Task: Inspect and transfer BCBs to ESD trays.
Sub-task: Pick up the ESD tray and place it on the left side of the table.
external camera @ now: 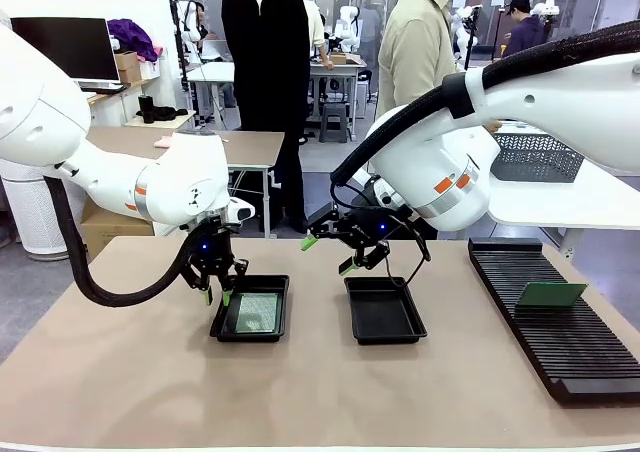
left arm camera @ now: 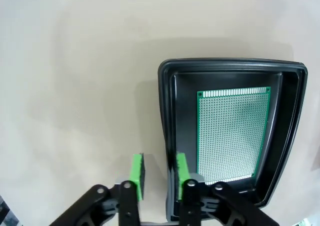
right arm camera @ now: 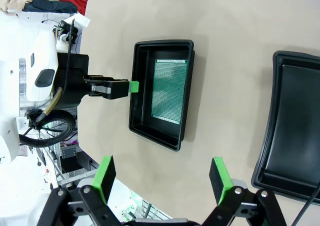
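On the tan lab table (external camera: 120,392), ESD trays (external camera: 383,312), one with a BCB (external camera: 252,312); left jaws narrow, right jaws wide.

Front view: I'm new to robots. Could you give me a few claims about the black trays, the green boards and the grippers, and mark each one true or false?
1. The left tray holds a green board. True.
2. The right tray holds a board too. False: its floor is bare.
3. The right gripper grips a board. False: it is open and empty above the right tray.
4. A second board sits on the ribbed rack at the robot's right. True.
5. The left gripper hangs over the middle of the board. False: it is at the left tray's edge, with one finger on either side of the rim.
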Robot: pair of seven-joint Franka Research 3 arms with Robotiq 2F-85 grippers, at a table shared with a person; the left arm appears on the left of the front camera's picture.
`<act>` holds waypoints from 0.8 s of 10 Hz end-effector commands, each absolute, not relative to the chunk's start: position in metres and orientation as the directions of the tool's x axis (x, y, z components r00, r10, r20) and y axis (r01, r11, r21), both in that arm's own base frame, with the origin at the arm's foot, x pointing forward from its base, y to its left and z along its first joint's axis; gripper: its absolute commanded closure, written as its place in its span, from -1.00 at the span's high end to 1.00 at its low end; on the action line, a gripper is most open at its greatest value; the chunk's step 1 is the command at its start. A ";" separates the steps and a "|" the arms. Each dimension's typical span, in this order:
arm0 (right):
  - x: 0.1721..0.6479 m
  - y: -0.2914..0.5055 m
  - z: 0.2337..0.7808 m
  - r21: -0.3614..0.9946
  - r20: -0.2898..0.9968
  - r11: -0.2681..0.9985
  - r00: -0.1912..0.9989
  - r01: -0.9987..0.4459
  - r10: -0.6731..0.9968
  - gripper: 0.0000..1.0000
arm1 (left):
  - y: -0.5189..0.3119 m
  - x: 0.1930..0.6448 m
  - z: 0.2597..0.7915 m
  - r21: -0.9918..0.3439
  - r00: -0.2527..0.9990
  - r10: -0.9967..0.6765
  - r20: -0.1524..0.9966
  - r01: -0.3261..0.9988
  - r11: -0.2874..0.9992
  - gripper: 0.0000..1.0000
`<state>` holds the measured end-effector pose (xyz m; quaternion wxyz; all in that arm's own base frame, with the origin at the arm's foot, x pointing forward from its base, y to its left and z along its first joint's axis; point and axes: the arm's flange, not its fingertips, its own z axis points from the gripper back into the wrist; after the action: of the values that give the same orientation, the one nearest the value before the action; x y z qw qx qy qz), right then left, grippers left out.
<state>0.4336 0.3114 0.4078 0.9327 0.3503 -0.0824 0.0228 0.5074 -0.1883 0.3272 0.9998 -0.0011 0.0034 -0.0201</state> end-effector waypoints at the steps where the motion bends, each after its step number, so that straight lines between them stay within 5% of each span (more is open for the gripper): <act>1: 0.435 0.314 0.409 0.642 0.158 0.762 0.987 -0.085 -0.023 1.00 | -0.188 0.508 0.330 -0.018 0.999 -0.050 -0.014 0.049 0.999 -0.53; 8: 0.435 0.314 0.409 0.642 0.158 0.762 0.987 -0.085 -0.023 1.00 | -0.188 0.507 0.327 -0.003 0.999 -0.041 -0.007 0.041 0.999 -0.53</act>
<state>0.4336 0.3114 0.4078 0.9327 0.3503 -0.0824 0.0228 0.5074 -0.1891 0.3276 0.9998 -0.0033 0.0038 -0.0182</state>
